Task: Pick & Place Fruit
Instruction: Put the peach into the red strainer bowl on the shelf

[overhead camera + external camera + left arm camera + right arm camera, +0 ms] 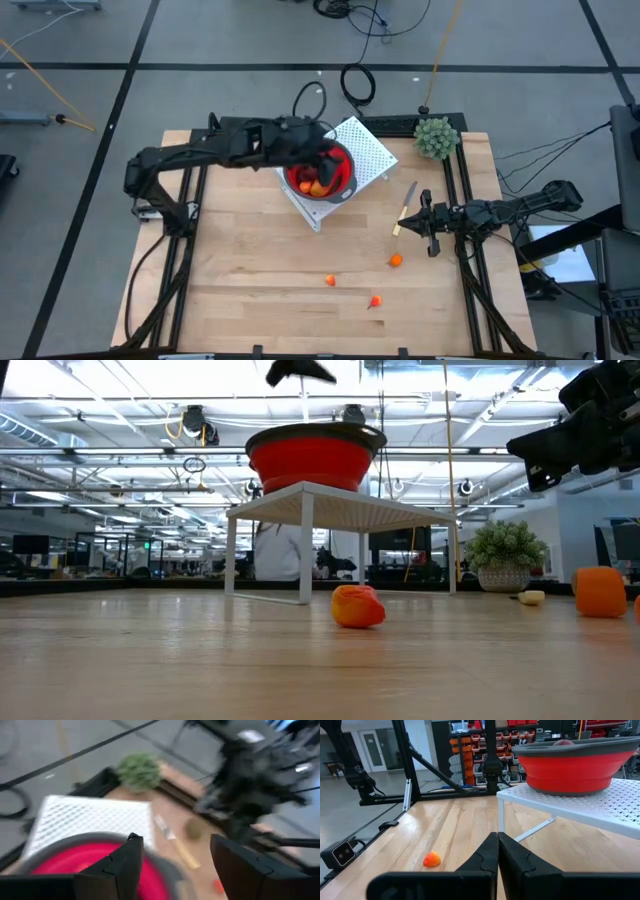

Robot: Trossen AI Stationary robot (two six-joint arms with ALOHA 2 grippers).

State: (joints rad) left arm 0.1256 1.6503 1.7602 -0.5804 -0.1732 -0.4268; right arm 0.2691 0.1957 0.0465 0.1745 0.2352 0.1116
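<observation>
I see the left hand (322,160) hanging over the red bowl (340,180) in the upper middle of the high view, its fingers (125,865) spread apart and holding nothing. The bowl sits on a white perforated stand (365,150) and already holds several orange and red fruit pieces (312,184). Three small orange fruit bits lie loose on the table (250,280) in the lower middle of that view: one (330,281) toward the centre, one (376,300) lower down, and one (396,261) farther right. The right hand (429,213) waits at the right side of the table, its fingers (492,852) pressed together, empty. A pale-handled knife (404,209) lies just beside it, and a green bushy plant (436,136) stands in the upper right corner of the table.
</observation>
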